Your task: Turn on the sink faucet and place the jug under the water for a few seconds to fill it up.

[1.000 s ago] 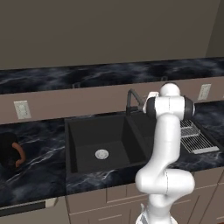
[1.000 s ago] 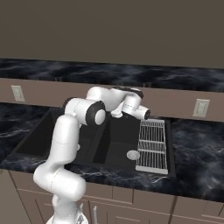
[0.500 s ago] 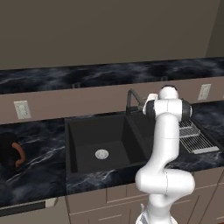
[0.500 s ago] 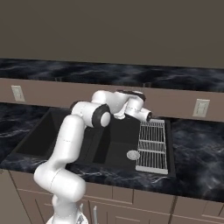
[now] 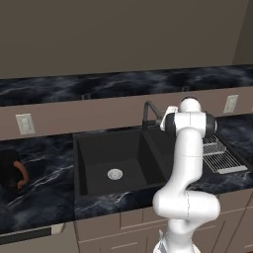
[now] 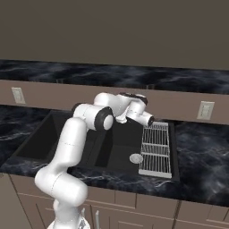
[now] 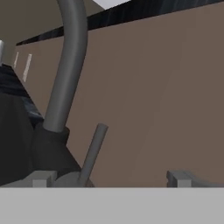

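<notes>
a dark marble surface runs under a brown wall, with the black sink set in it. the sink faucet stands at the back rim. the gripper is close at its base and thin lever, jaws wide and holding nothing. the jug stands far left of the sink

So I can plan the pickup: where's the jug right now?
In the left base view the jug stands at the far left edge on the counter, left of the sink.
</notes>
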